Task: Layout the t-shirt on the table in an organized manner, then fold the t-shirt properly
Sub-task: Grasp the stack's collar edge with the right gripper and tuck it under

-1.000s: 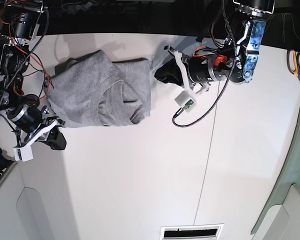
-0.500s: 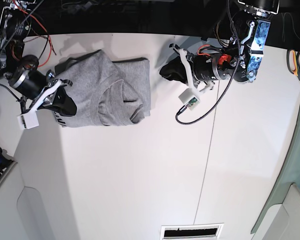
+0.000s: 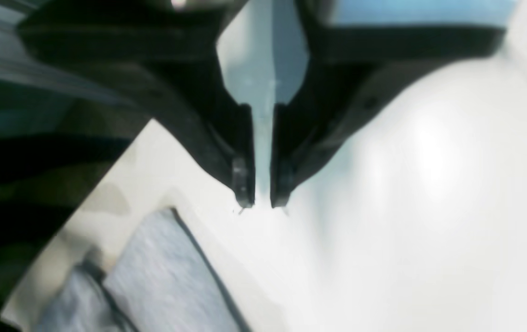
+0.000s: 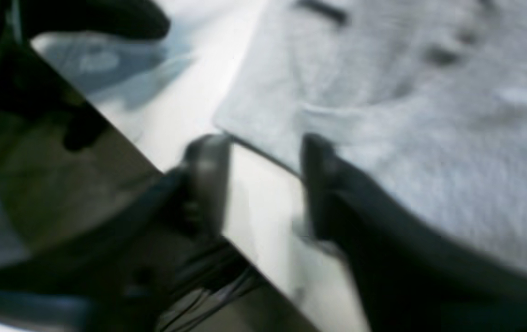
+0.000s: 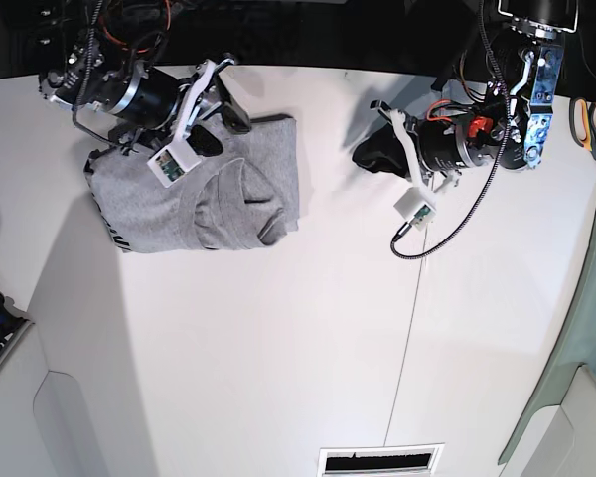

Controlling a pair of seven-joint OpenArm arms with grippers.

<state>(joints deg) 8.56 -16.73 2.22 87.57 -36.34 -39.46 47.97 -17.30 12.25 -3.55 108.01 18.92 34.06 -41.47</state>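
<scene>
The grey t-shirt (image 5: 209, 189) lies folded into a compact bundle at the far left of the white table (image 5: 278, 348), with black lettering showing at its left edge. My right gripper (image 5: 223, 127) hovers open over the shirt's far edge. In the right wrist view its fingers (image 4: 208, 175) straddle the table edge, with the shirt (image 4: 406, 138) beside and under one of them. My left gripper (image 5: 372, 154) is shut and empty, to the right of the shirt and apart from it. In the left wrist view the left gripper (image 3: 259, 203) is above bare table, the shirt (image 3: 166, 276) below left.
A thin dark seam (image 5: 407, 328) runs across the table. Scissors (image 5: 591, 124) lie at the right edge. A green-grey cloth (image 5: 586, 328) hangs at the right. A vent slot (image 5: 377, 460) sits at the near edge. Cables trail from both arms.
My right arm swung from the shirt's left side up to its far edge. My left arm drew back to the right, away from the shirt. The shirt stayed put.
</scene>
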